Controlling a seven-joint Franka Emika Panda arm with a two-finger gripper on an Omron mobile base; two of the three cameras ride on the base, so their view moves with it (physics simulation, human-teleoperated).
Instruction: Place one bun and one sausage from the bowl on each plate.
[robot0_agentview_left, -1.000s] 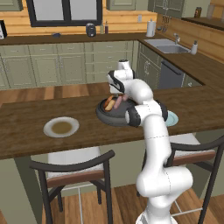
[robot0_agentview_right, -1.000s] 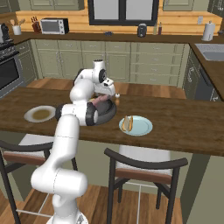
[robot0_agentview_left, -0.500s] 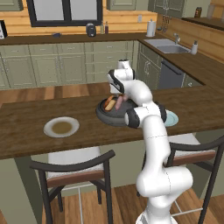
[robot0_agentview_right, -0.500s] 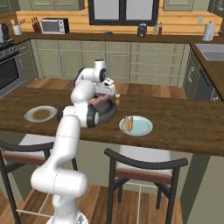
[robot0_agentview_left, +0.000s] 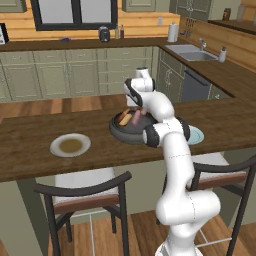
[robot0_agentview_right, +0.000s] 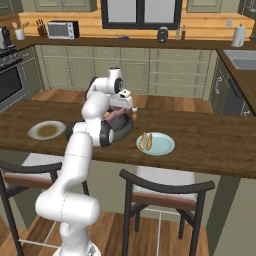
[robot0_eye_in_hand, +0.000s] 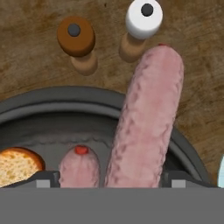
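The dark grey-black bowl (robot0_agentview_left: 125, 133) (robot0_agentview_right: 121, 131) (robot0_eye_in_hand: 52, 103) sits mid-counter. My gripper (robot0_agentview_left: 139, 108) (robot0_agentview_right: 122, 106) (robot0_eye_in_hand: 111, 180) hangs just above it, open over a long pink sausage (robot0_eye_in_hand: 148, 113) (robot0_agentview_left: 136, 116) (robot0_agentview_right: 115, 114) that reaches out past the bowl's rim. Inside the bowl lie a second sausage (robot0_eye_in_hand: 79, 166) and a toasted bun (robot0_eye_in_hand: 17, 166) (robot0_agentview_left: 125, 119). A pale blue plate (robot0_agentview_right: 162, 146) (robot0_agentview_left: 196, 135) right of the bowl carries a bun (robot0_agentview_right: 145, 141). A cream plate with a brown centre (robot0_agentview_left: 70, 145) (robot0_agentview_right: 47, 130) lies left of the bowl, with no food visible on it.
A brown-capped shaker (robot0_eye_in_hand: 77, 40) and a white-capped shaker (robot0_eye_in_hand: 141, 24) stand on the wooden counter (robot0_agentview_left: 30, 135) just beyond the bowl. Dark stools (robot0_agentview_left: 82, 192) (robot0_agentview_right: 165, 192) stand at the counter's near edge. My own arm hides part of the blue plate in the left base view.
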